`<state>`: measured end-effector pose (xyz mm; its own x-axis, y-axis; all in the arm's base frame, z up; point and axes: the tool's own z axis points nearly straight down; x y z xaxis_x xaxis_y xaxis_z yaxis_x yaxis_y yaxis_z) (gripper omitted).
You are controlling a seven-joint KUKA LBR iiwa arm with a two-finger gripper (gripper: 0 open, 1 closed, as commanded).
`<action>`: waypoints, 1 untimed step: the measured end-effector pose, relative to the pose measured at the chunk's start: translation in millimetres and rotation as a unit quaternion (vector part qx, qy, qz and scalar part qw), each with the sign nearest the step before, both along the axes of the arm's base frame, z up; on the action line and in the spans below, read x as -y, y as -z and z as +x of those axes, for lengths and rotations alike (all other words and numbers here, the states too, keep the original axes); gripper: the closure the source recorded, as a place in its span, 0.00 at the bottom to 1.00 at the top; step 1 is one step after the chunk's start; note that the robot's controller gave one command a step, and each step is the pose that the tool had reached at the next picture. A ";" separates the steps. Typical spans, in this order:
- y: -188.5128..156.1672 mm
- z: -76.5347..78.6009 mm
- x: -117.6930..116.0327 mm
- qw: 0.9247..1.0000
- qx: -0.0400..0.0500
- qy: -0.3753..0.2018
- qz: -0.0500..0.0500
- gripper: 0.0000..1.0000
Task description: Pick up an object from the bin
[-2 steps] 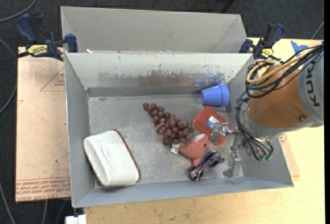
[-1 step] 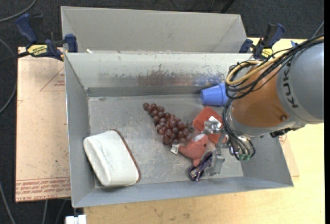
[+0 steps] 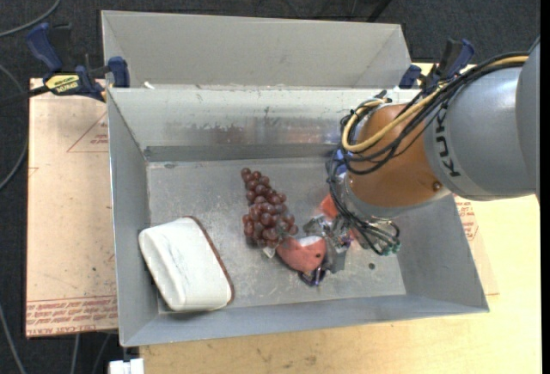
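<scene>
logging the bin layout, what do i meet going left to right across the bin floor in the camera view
white cushion-like block → bunch of dark red grapes → pink rounded thing → gripper

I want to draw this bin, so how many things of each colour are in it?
White: 1, the rounded white pad
Dark red: 1, the bunch of grapes
Pink-red: 1, the lump beside the gripper
Total: 3 that can be told; small bits under the gripper are too hidden to count.
</scene>
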<state>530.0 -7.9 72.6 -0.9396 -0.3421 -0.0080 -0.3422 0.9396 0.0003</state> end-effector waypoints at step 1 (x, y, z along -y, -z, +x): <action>0.0 0.0 0.0 1.000 0.000 0.000 0.000 1.00</action>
